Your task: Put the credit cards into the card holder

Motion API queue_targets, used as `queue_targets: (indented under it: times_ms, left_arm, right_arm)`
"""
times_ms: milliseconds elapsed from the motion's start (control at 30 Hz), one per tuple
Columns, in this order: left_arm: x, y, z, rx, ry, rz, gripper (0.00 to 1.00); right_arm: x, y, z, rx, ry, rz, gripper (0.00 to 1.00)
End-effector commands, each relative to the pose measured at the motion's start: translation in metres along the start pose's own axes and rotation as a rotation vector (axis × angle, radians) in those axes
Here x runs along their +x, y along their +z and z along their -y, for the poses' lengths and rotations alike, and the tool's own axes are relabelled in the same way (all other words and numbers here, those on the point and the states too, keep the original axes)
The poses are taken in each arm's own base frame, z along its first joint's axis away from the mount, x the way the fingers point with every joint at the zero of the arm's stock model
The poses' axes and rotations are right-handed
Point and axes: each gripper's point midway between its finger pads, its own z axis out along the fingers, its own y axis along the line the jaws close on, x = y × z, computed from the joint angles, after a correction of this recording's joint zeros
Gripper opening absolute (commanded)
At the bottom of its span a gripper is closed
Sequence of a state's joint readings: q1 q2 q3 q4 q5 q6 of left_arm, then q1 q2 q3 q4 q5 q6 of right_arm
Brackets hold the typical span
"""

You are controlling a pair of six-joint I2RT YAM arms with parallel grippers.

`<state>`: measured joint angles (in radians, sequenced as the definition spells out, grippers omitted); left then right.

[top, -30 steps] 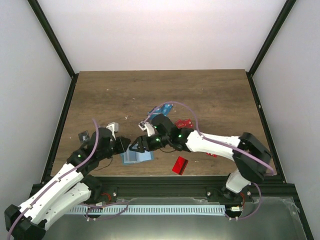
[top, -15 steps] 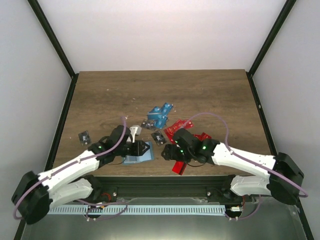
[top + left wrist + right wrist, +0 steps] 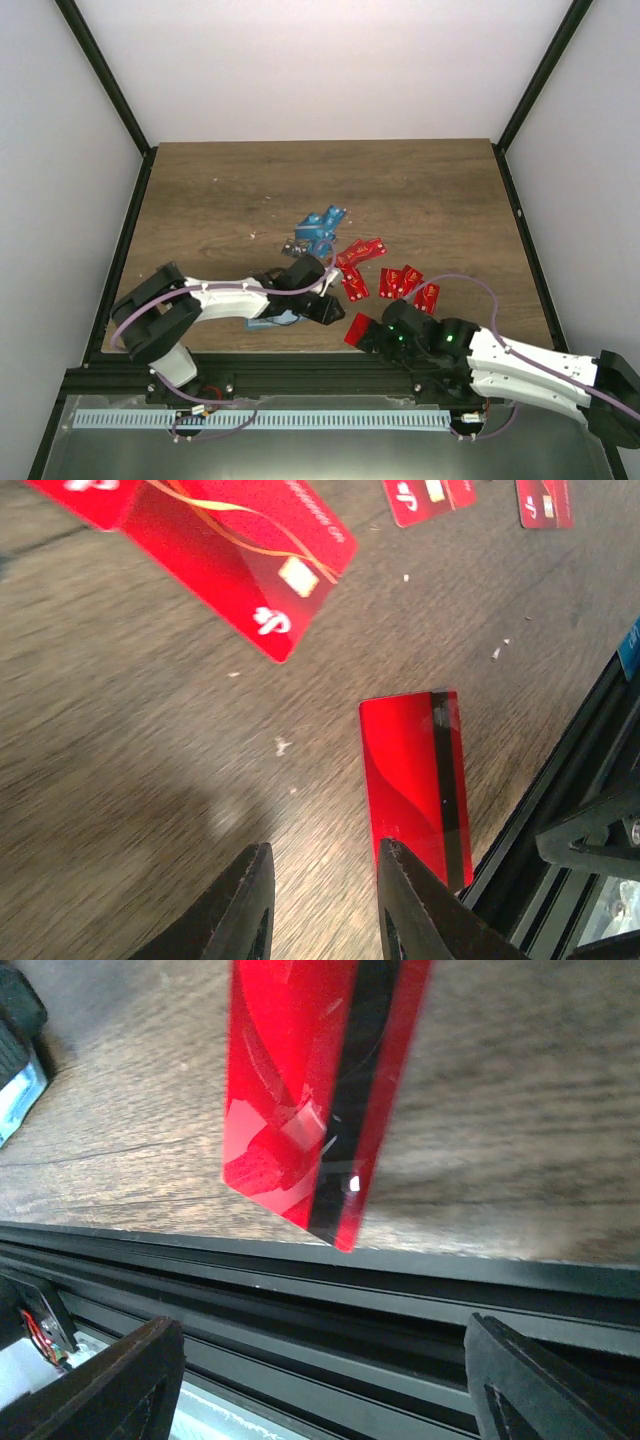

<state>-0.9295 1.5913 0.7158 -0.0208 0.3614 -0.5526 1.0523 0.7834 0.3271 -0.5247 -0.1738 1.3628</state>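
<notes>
1. Red striped card (image 3: 357, 330) lies at the front edge of the table (image 3: 200, 200), right of card holder (image 3: 272, 321).
2. L gripper (image 3: 320, 865) sits just right of holder. Fingers slightly apart, nothing betw them.
3. R gripper (image 3: 320, 1325) is further right of holder, at striped card. Fingers wide apart, empty.
4. Other red cards (image 3: 392, 283) lie right of and behind holder; blue cards (image 3: 320, 225) lie behind it.

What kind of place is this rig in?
Probably a lab robot test cell: wood-grain table boxed in by plain white walls and black frame posts, credit cards scattered as props.
</notes>
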Motion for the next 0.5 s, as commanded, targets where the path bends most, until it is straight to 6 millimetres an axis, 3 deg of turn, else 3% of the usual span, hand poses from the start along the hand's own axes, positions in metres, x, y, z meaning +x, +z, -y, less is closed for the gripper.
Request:
queue_targets:
  times_ms: [0, 300, 467]
  left_arm:
    - [-0.009, 0.016, 0.023, 0.049, 0.095, -0.001, 0.31]
    - [0.017, 0.052, 0.031, 0.056, 0.129, -0.109, 0.31]
    - [0.037, 0.067, 0.042, 0.087, 0.135, -0.161, 0.3]
  right_arm:
    - [0.002, 0.002, 0.005, -0.023, 0.102, 0.006, 0.79]
    - [-0.009, 0.016, 0.011, -0.081, 0.157, 0.067, 0.79]
    - [-0.016, 0.02, 0.005, -0.164, 0.171, 0.102, 0.75]
